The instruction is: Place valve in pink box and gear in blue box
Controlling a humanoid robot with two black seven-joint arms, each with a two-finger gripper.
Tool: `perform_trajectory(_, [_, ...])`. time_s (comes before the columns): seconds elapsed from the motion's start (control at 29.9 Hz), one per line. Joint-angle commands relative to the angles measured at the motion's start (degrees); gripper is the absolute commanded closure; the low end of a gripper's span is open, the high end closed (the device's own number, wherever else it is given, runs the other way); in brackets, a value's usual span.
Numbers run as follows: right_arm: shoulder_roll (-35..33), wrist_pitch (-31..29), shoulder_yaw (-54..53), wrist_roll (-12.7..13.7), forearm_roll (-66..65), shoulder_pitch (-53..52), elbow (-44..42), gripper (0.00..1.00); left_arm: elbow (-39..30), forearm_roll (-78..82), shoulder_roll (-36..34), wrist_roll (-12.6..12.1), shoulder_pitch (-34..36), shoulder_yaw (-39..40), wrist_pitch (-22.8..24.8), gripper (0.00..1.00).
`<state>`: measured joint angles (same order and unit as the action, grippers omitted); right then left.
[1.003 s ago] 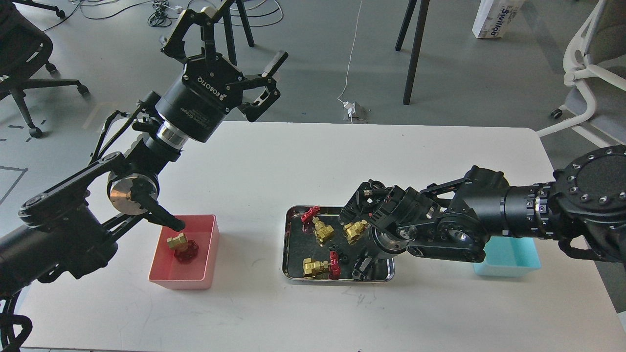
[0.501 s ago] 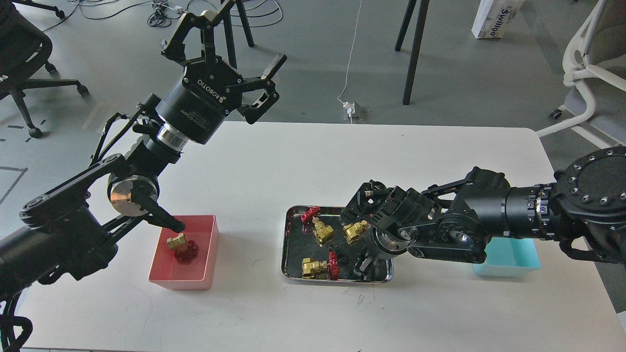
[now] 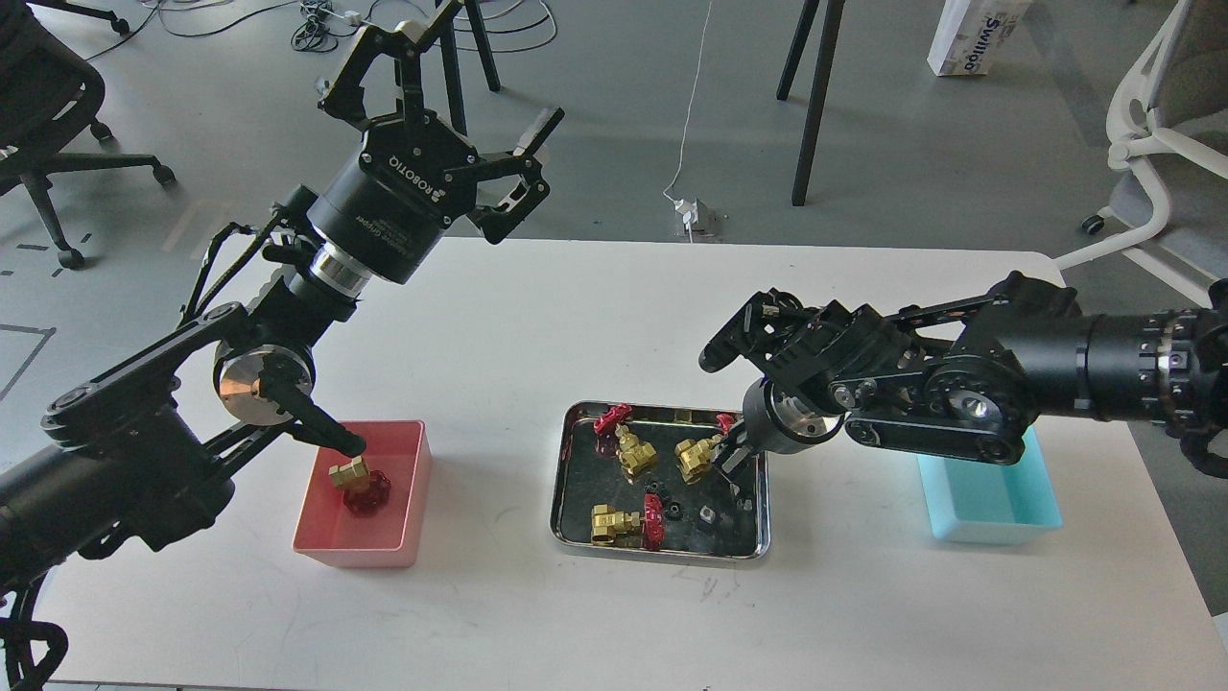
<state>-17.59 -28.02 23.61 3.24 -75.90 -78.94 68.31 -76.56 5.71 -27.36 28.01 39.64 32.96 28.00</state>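
One brass valve with a red handwheel [image 3: 357, 485] lies in the pink box [image 3: 408, 499] at the table's left. Three more valves [image 3: 628, 451], [image 3: 696, 453], [image 3: 622, 523] lie in the shiny steel tray [image 3: 662, 553]. Small black gears [image 3: 664, 497] sit among them near the tray's middle. The blue box [image 3: 988, 499] stands to the right, partly behind my right arm. My left gripper [image 3: 446, 96] is open and empty, raised high above the table's back left. My right gripper [image 3: 737, 449] points down over the tray's right end. Its dark fingers cannot be told apart.
The white table [image 3: 537, 326] holds the two boxes and the tray. Behind it on the floor are a power strip with cable [image 3: 693, 213], black stand legs [image 3: 815, 96] and office chairs at the left [image 3: 48, 115] and right [image 3: 1151, 144].
My right gripper has lifted out of the tray's front right part and moved back and to the right. The arm's wrist rose, uncovering more of the tray. The left arm has barely moved.
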Motion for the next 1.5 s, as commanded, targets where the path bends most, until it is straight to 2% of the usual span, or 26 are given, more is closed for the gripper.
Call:
perform_trajectory(0.0, [-12.3, 0.0, -3.0, 0.0, 0.5, -0.8, 5.1, 0.90, 0.1, 0.1, 0.5, 0.0, 0.0, -0.2, 0.0, 0.00])
perform_trajectory(0.17, [-30.8, 0.0, -4.6, -0.2, 0.4, 1.4, 8.6, 0.90, 0.1, 1.0, 1.9, 0.0, -0.6, -0.4, 0.0, 0.00])
perform_trajectory(0.23, [-34.3, 0.0, -4.8, -0.4, 0.3, 3.7, 8.1, 0.90, 0.4, 2.2, 2.6, 0.0, -1.1, -0.1, 0.0, 0.00])
perform_trajectory(0.53, [-35.1, 2.7, -8.3, -0.3, 0.1, 13.5, 7.5, 0.88, 1.6, 3.4, 4.8, 0.0, -1.3, -0.4, 0.0, 0.00])
perform_trajectory(0.57, [-35.0, 3.1, -8.9, -0.3, 0.2, 14.2, 7.3, 0.82, 1.6, 3.4, 4.8, 0.0, -1.3, -0.4, 0.0, 0.00])
perform_trajectory(0.67, [-33.7, 4.7, -10.6, -0.3, 0.6, 15.7, 6.4, 0.56, 1.7, 3.4, 4.4, 0.0, -1.4, -0.4, 0.0, 0.00])
perform_trajectory(0.74, [-33.3, 5.3, -11.6, -0.2, 0.7, 16.4, 5.3, 0.10, 2.1, 3.4, 4.4, 0.0, -1.4, -0.4, 0.0, 0.00])
perform_trajectory(0.77, [-33.2, 5.0, -11.8, -0.3, 0.8, 16.4, 4.9, 0.00, 2.6, 3.4, 4.5, 0.0, -1.4, -0.4, 0.0, 0.00])
perform_trajectory(0.87, [-33.2, 5.1, -13.5, -0.3, 1.5, 16.4, 4.5, 0.00, 4.2, 3.6, 4.5, 0.0, -1.4, -0.4, 0.0, 0.00])
perform_trajectory(1.0, [-33.3, 5.5, -21.5, -0.4, 6.3, 16.4, 3.6, 0.00, 6.8, 3.6, 4.2, 0.0, 0.1, 0.3, 0.0, 0.00])
perform_trajectory(1.14, [-31.2, 8.7, -38.1, -1.2, 31.0, 16.8, -0.9, 0.00, 13.8, 3.5, 3.9, 0.0, 7.5, -0.5, 0.0, 0.00])
perform_trajectory(1.17, [-30.1, 8.8, -41.1, -2.0, 38.8, 17.2, -1.9, 0.00, 16.2, 3.6, 3.8, 0.0, 9.2, -0.9, 0.0, 0.00])
perform_trajectory(1.27, [-28.1, 7.8, -47.1, -7.1, 61.9, 18.3, -7.0, 0.00, 23.1, 3.2, 4.1, 0.0, 15.0, -4.0, 0.0, 0.00])
perform_trajectory(1.37, [-27.3, 0.8, -47.6, -15.8, 76.2, 20.8, -9.8, 0.00, 30.5, 1.7, 4.7, 0.0, 20.5, -6.1, 0.0, 0.00])
perform_trajectory(1.47, [-23.2, 0.0, -48.6, -23.4, 83.7, 23.1, -13.3, 0.00, 36.4, -3.5, 7.1, 0.0, 19.9, -6.2, 0.0, 0.00])
